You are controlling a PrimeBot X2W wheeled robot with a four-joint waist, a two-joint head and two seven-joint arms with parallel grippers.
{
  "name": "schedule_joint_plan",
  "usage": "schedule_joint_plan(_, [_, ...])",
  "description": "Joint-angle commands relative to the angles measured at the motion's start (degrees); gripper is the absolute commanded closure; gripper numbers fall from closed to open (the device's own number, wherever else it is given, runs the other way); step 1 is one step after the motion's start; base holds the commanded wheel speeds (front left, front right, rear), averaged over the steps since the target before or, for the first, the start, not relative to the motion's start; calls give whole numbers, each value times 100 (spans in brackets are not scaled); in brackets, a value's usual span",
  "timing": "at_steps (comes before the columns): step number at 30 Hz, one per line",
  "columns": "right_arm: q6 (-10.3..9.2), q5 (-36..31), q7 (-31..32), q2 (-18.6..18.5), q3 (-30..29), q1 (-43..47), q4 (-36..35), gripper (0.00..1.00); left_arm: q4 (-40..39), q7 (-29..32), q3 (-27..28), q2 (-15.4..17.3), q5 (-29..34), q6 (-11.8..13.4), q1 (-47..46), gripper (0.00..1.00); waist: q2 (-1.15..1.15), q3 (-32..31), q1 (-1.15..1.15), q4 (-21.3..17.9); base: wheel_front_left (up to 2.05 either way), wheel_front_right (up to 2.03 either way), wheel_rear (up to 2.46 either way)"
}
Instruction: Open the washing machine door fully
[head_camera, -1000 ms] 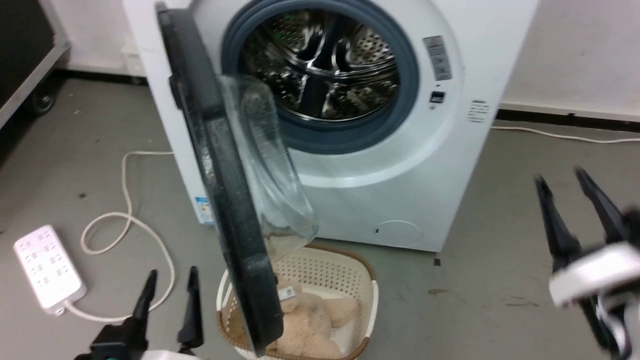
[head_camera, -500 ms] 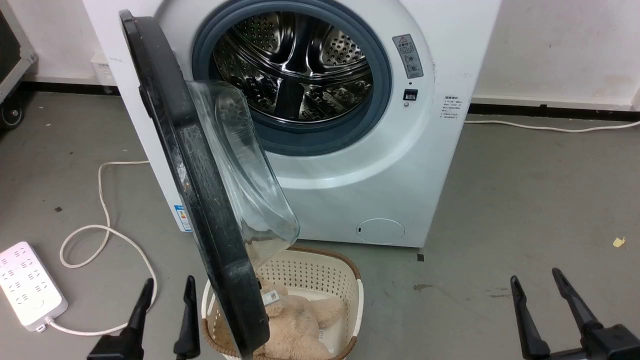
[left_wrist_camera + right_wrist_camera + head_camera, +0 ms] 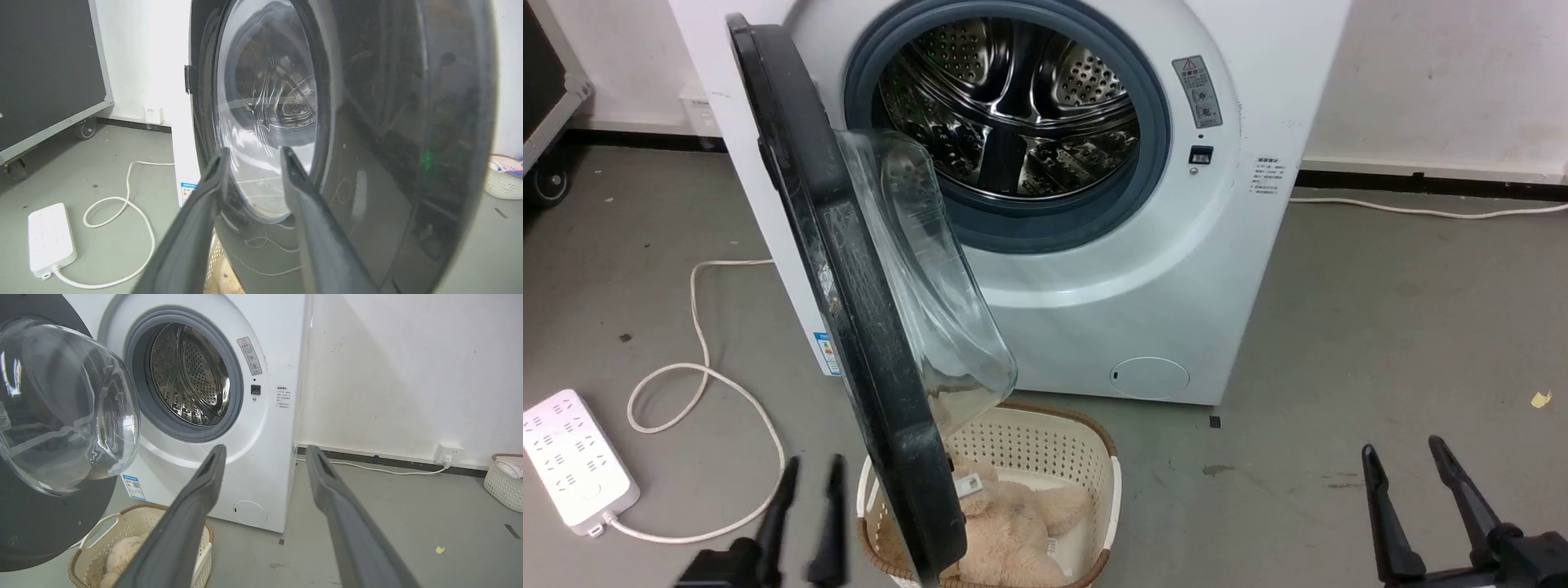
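Half the swing, or a little more, looks done. The washing machine door (image 3: 866, 327) stands out from the white washing machine (image 3: 1094, 310) roughly square to its front. It hangs from the side that lies at the left of the head view, so the steel drum (image 3: 1013, 106) and its grey rubber ring (image 3: 1156, 163) are fully exposed. What seems left is to carry the door further round toward that side until it stops.

From the head view the door shows edge-on, a thick glossy black disc with a dusty, scuffed rim. Its clear glass bowl (image 3: 931, 278) bulges toward the drum side and catches streaks of light. Its lower edge hangs over a cream basket (image 3: 1107, 445) on the floor, where a tan plush toy (image 3: 1013, 523) lies.

The left tool (image 3: 813, 461) sits low, just beside the door's outer face, its fingers a little parted and pinching nothing. In the left wrist view the tips point at the round window, and I cannot tell whether they touch it. The right tool (image 3: 1402, 445) is spread wide and empty, well apart from the door, over the grey floor (image 3: 1380, 327).
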Motion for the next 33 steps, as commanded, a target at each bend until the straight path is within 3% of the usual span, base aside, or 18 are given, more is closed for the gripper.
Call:
schedule_joint_plan(1, [5,24,-41,26,-2,-56,-30,0,-32,-30,3,8,-242,-5,-28,100,0,0,0,8,0,0,0])
schedule_joint_plan(9, [5,48,-46,26,45,-73,-65,0,-1364,-30,679,7,-796,421,-488,100,0,-5,0,36,0,0,0])
schedule_joint_plan(15, [5,97,-47,27,92,-93,-37,0,-2341,-30,676,18,-734,504,-896,100,0,-15,0,27,0,0,0])
schedule_joint_plan(19, [5,136,-48,27,148,-86,-1,0,-2807,148,364,91,-518,438,-1147,100,0,-34,0,19,0,0,0])
schedule_joint_plan(24, [5,172,-48,27,158,-94,60,0,-3128,943,-328,165,-227,280,-1099,100,0,-64,0,-7,0,0,0])
schedule_joint_plan(33, [5,229,-49,27,155,-130,108,0,-2429,2486,-1896,175,-476,-52,-330,100,0,-25,0,8,0,0,0])
